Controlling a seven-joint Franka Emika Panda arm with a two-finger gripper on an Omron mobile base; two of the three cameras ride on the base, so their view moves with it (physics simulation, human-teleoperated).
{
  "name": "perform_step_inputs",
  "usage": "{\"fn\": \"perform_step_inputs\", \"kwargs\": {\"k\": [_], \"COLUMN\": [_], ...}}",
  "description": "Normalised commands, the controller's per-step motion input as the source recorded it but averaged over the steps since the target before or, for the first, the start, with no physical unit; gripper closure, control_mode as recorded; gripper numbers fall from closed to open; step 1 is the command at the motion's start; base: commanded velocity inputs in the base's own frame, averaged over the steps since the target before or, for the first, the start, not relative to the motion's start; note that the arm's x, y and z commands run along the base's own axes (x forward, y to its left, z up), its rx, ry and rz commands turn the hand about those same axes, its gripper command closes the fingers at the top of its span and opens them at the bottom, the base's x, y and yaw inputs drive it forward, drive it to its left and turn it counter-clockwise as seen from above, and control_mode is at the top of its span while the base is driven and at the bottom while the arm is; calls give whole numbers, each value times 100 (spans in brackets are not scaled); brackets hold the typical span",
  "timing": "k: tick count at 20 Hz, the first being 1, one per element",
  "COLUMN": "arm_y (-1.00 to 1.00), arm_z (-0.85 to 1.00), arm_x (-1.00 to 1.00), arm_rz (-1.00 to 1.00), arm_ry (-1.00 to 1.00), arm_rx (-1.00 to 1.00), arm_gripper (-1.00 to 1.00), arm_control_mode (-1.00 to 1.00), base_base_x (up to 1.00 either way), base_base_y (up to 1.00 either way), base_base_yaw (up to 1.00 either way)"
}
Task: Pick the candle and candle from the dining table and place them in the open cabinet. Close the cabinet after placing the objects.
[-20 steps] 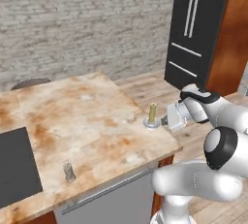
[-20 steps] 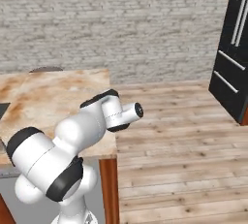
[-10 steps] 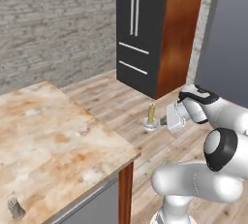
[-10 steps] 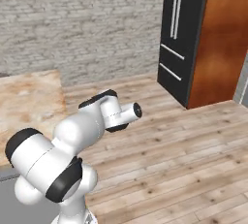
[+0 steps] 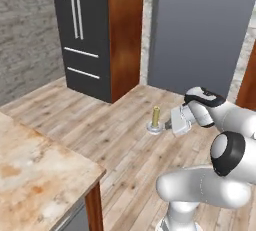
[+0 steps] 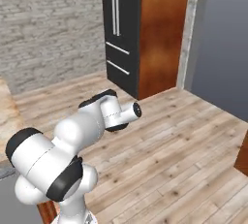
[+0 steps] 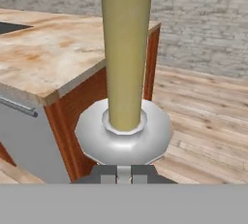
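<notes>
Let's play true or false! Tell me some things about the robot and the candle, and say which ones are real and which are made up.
1. The gripper is shut on the silver dish of the taper candle. True.
2. The taper candle is standing on the dining table. False: it is held in the air over the wooden floor, away from the table.
3. The taper candle stands upright in its holder. True.
4. The candle is bright red. False: it is olive-yellow, with a silver holder.
5. A dark fridge stands by a reddish-brown wooden panel. True.
6. The robot's arm is black all over. False: it is white with dark joints.
</notes>
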Motion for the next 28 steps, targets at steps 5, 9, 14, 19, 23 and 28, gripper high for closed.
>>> {"fn": "perform_step_inputs", "kwargs": {"k": [5, 9, 14, 19, 23, 28], "arm_y": [0, 0, 0, 0, 0, 0], "arm_z": [0, 0, 0, 0, 0, 0], "arm_x": [0, 0, 0, 0, 0, 0], "arm_rz": [0, 0, 0, 0, 0, 0], "arm_ry": [0, 0, 0, 0, 0, 0], "arm_rx": [0, 0, 0, 0, 0, 0], "arm_gripper": [100, 100, 100, 100, 100, 100], "arm_control_mode": [100, 100, 100, 100, 100, 100], "base_base_x": [-15, -15, -9, -6, -6, -4], "base_base_y": [-32, -11, -4, -10, -14, -11], "base_base_yaw": [-50, -54, -54, -53, -53, -54]}}
